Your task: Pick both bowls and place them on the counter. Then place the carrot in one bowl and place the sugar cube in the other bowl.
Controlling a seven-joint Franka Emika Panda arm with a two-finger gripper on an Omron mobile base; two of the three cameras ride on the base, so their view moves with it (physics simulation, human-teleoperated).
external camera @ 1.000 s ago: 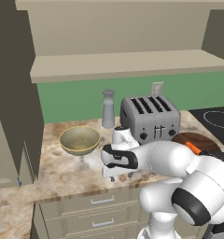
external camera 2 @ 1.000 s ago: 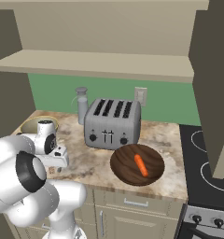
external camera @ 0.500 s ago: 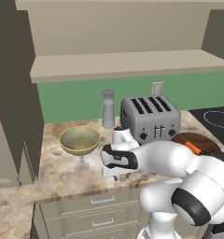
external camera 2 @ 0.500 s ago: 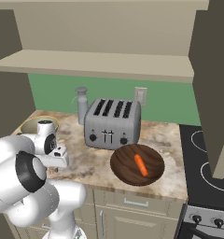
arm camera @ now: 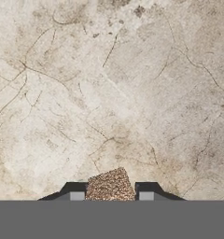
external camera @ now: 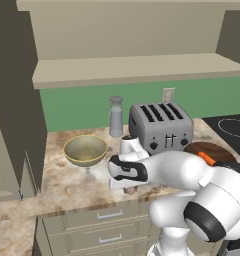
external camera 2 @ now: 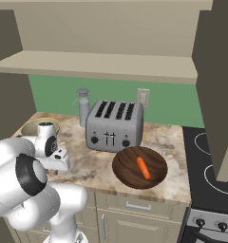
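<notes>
My gripper (external camera: 129, 188) points down at the mottled counter (external camera: 62, 185) near its front edge, right of the beige-olive bowl (external camera: 85, 150). In the hand view the gripper (arm camera: 111, 195) has its two dark tips pressed against both sides of the brown speckled sugar cube (arm camera: 111, 186), which rests on the counter (arm camera: 109, 93). The cube (external camera: 132, 190) peeks out under the hand. The beige bowl (external camera 2: 36, 125) is partly hidden behind the hand. The dark wooden bowl (external camera 2: 123, 166) stands in front of the toaster with the orange carrot (external camera 2: 143, 168) lying in it.
A silver toaster (external camera: 161, 127) and a grey shaker (external camera: 116, 116) stand at the back against the green wall. A stovetop (external camera 2: 211, 161) borders the counter on the right. A beige shelf (external camera: 132, 67) hangs above. A tall cabinet (external camera: 12, 125) closes off the left.
The jaws have closed in from wide open onto the sugar cube. The arm, the bowls and the carrot have stayed where they were.
</notes>
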